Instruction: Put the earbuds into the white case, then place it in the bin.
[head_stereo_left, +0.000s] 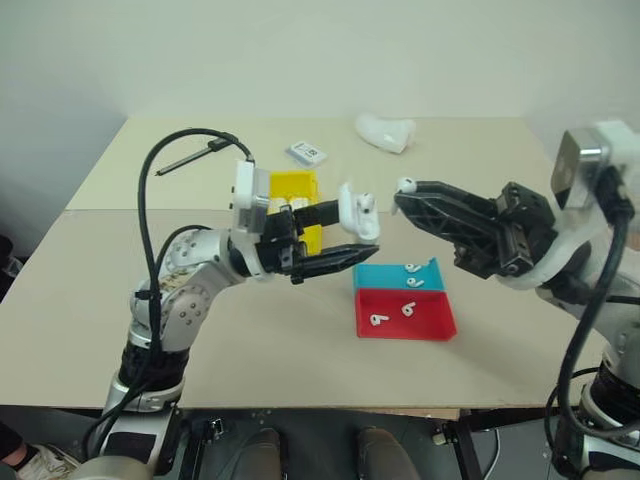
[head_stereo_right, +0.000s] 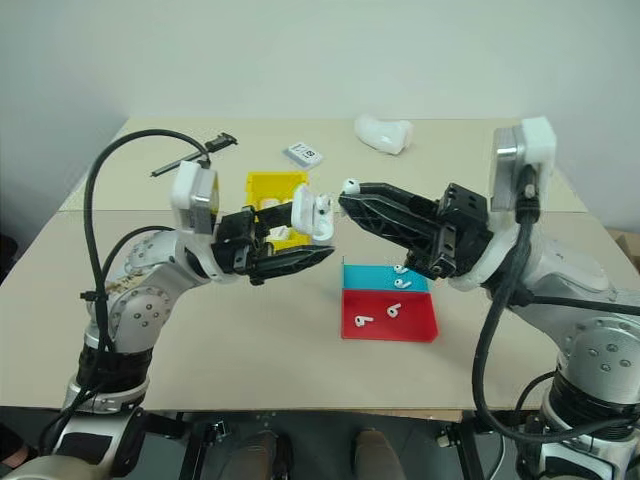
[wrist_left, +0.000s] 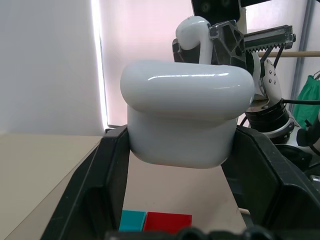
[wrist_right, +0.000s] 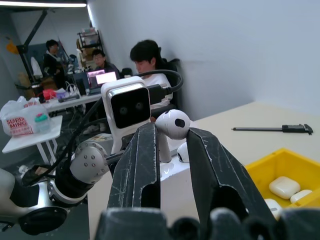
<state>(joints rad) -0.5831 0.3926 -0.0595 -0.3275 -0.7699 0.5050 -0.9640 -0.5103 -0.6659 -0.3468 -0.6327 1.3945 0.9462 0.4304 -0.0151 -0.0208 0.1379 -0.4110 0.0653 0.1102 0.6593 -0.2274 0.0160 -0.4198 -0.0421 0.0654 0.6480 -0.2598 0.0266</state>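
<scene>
My left gripper (head_stereo_left: 335, 243) clasped the white case (head_stereo_left: 357, 211) above the desk (head_stereo_left: 250, 330). My right gripper (head_stereo_left: 403, 192) pinched an earbud (head_stereo_left: 406, 185) just beside the case.

Bright even overhead light, soft shadows, backlit glare behind white case (wrist_left: 186, 117)

White, yellow, teal and red in front of you.
You see a glossy white case (head_stereo_left: 357, 211), white earbuds (head_stereo_left: 409, 288), a yellow bin (head_stereo_left: 294, 186), teal tray (head_stereo_left: 378, 275), red tray (head_stereo_left: 440, 323).

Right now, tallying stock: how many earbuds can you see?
6 earbuds: two in the teal tray, two in the red tray, one in the right tool, one in the white case; more may hide.
</scene>
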